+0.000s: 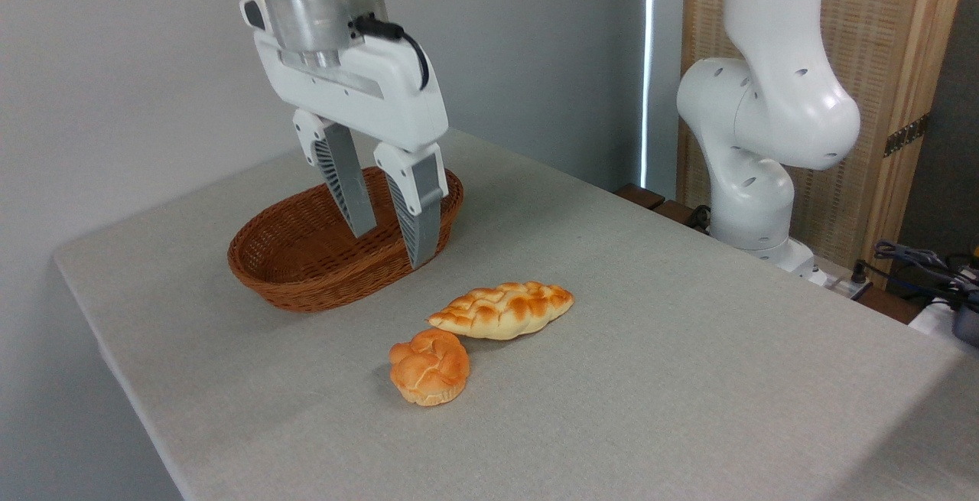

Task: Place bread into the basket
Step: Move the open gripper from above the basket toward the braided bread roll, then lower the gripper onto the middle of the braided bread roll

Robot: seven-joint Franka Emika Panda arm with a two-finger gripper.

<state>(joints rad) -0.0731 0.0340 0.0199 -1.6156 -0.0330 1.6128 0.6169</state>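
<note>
Camera: bread (502,310) lies flat, long axis running left-right, slightly tilted

Grey table (688,379): basket (306,287), bread (502,310), bun (429,368).

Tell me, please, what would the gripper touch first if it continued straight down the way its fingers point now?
Probably the bun: the open gripper points down in front of the basket, so the fingertips may meet the bun or the table beside it. Depth is unclear from one view. The bread lies aside.
</note>
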